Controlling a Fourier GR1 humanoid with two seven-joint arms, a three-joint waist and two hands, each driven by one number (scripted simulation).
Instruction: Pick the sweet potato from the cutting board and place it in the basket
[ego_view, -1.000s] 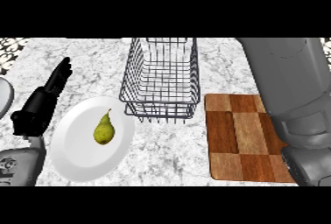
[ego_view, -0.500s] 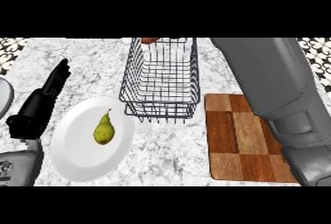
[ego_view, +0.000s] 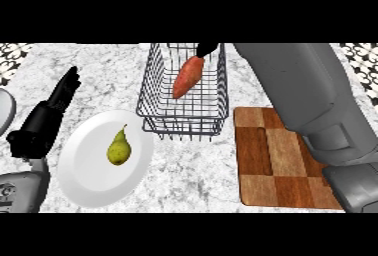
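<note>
Orange sweet potato (ego_view: 187, 76) hangs long-axis steeply down inside grey wire basket (ego_view: 183, 90), pinched at its top end by right robot hand (ego_view: 207, 49). Left robot hand (ego_view: 52, 112) rests with straight fingers on worktop (ego_view: 188, 165).

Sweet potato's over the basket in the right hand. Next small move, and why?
Probably lower a little, then let go. The sweet potato hangs tilted within the wire basket outline, its upper end pinched by the right hand, and the cutting board is bare. How high it sits above the basket floor can't be judged from this view, so a short descent first seems safer.
</note>
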